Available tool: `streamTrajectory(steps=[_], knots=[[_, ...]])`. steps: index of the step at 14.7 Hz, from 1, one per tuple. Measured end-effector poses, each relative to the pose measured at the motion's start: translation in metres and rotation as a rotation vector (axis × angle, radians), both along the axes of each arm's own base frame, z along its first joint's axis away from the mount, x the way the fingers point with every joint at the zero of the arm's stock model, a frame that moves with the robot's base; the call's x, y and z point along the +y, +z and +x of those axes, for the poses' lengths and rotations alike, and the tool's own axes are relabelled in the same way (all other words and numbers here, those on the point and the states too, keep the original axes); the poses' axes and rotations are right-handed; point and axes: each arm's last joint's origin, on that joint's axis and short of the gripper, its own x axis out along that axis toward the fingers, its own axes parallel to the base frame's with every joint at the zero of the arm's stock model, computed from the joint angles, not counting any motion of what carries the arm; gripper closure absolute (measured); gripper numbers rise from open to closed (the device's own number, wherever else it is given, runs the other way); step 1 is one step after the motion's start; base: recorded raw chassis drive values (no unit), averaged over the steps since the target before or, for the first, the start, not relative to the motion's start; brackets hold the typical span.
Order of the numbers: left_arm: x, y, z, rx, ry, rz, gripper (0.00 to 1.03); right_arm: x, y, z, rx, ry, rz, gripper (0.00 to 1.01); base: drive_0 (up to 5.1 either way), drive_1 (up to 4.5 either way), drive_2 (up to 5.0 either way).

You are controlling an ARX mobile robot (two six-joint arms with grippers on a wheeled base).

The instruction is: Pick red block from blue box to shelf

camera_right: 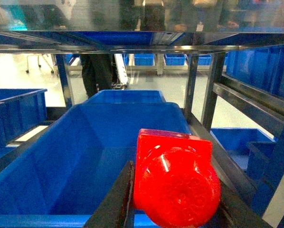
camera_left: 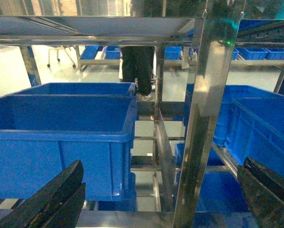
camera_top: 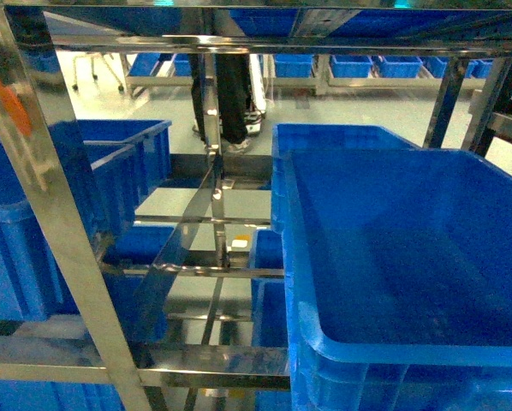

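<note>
- Left tool (camera_left: 158, 197): wide open, empty, its two dark fingers (camera_left: 52, 199) at the lower corners of the left wrist view, a steel post of the shelf (camera_left: 199, 118) rising between them.
- Beyond that tool, on the left: a dark blue crate (camera_left: 61, 137) standing on a shelf tier, a second one just behind it.
- Centre of the head view: shiny posts and rails of the shelf, more blue crates on the lower tiers, a person's dark-trousered legs (camera_top: 232, 94) on the pale floor behind.
- Right of the head view: a large blue crate (camera_top: 410, 257) on the shelf, interior bare; neither tool visible there.
- Right tool (camera_right: 173, 209): closed on the red block (camera_right: 175, 183), round stud facing the wrist camera, held above the near rim of that large crate.
</note>
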Motion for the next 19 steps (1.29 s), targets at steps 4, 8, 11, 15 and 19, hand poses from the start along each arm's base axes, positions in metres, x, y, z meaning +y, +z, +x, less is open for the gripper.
streamTrajectory(steps=[4,8,11,15,19], knots=[[0.000,0.000,0.000,0.000,0.000,0.000,0.05,0.000,0.000,0.000,0.000,0.000,0.000,0.72,0.0,0.00,0.0],[0.000,0.000,0.000,0.000,0.000,0.000,0.05,0.009,-0.003,0.018,0.253,0.073,-0.110,0.72,0.0,0.00,0.0],[0.000,0.000,0.000,0.000,0.000,0.000,0.05,0.022,0.002,0.071,0.217,0.126,-0.139,0.72,0.0,0.00,0.0],[0.000,0.000,0.000,0.000,0.000,0.000,0.05,0.030,-0.024,0.141,0.279,0.082,-0.111,0.38,0.0,0.00,0.0],[0.000,0.000,0.000,-0.001,0.000,0.000,0.05,0.028,-0.002,0.092,0.013,0.034,-0.054,0.23,0.0,0.00,0.0]])
